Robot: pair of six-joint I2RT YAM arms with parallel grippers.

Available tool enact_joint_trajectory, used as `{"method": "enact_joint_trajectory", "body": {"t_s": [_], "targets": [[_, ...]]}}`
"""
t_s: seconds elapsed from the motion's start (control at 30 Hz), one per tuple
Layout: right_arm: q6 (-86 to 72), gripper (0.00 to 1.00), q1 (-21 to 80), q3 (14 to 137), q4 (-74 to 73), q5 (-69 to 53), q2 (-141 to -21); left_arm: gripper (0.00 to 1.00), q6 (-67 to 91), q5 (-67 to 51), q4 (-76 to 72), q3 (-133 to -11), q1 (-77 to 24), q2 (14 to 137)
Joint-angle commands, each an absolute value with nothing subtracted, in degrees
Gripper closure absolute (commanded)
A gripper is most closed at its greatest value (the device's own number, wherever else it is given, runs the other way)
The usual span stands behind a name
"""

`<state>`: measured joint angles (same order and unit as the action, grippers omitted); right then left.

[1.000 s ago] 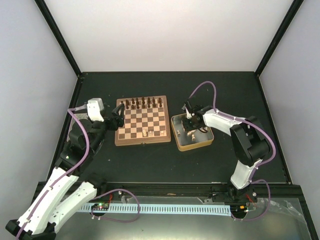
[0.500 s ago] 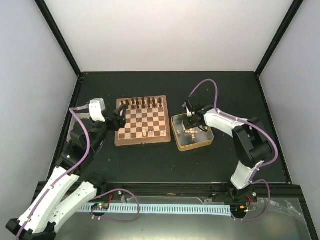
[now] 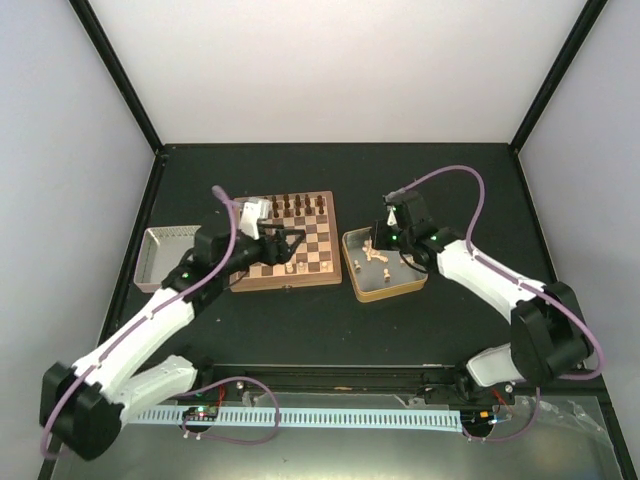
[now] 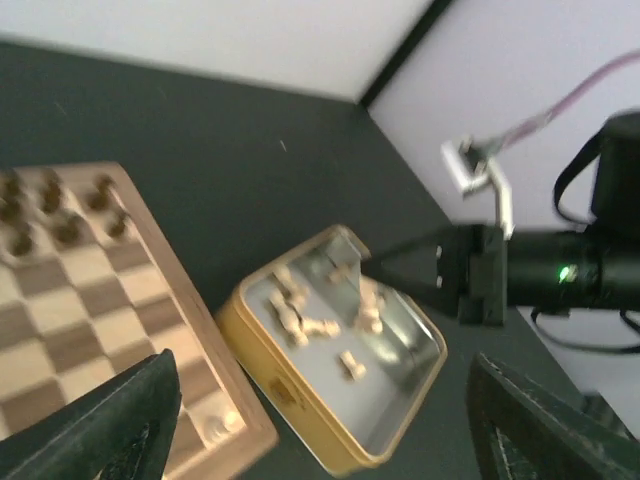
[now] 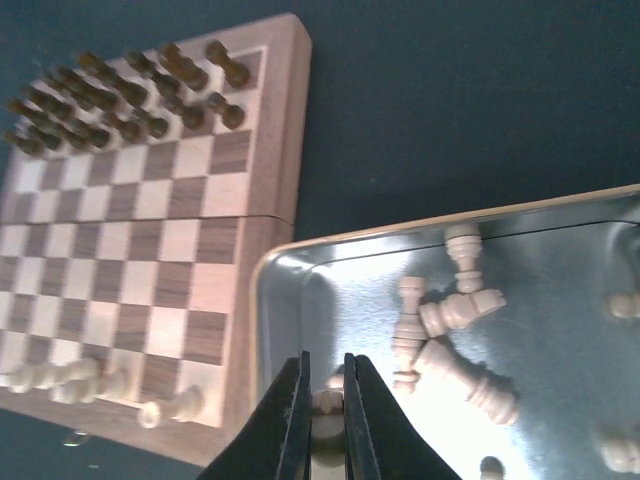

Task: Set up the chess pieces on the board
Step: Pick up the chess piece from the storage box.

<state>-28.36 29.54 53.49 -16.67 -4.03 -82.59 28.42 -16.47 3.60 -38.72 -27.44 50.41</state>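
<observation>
Likely light and slick, a pale chessman (image 5: 326, 402) is clamped by the right gripper (image 5: 325, 375), best mid-stem; left gripper (image 4: 320, 400) is held wide, empty

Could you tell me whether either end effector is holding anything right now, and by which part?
The right end effector pinches one pale chess piece at the tin; which part it grips cannot be told. The left end effector is open, holding nothing.

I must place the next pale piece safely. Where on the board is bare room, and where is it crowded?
Bare: the middle rows of the board, between the dark chessmen along the far edge and the pale chess pieces at the near edge. Crowded: those two edges; loose pieces litter the tin.
</observation>
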Motion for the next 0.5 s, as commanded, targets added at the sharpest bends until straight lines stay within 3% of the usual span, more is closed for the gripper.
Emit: {"method": "enact_joint_trajectory", "body": {"t_s": [0.0, 0.17, 0.47], "targets": [[-39.81, 0.90, 29.44, 51.11, -10.83, -7.99, -78.17, 0.23, 33.53, -32.27, -4.44, -40.52, -28.40, 59.72], [-47.56, 0.90, 29.44, 48.03, -7.82, -9.51, -74.59, 0.33, 35.27, -36.05, -9.37, -42.85, -32.03, 70.44], [-49.08, 0.90, 29.25, 45.92, -8.64, -10.81, -72.33, 0.33, 36.03, -38.54, -11.67, -51.27, -38.43, 84.40]]}}
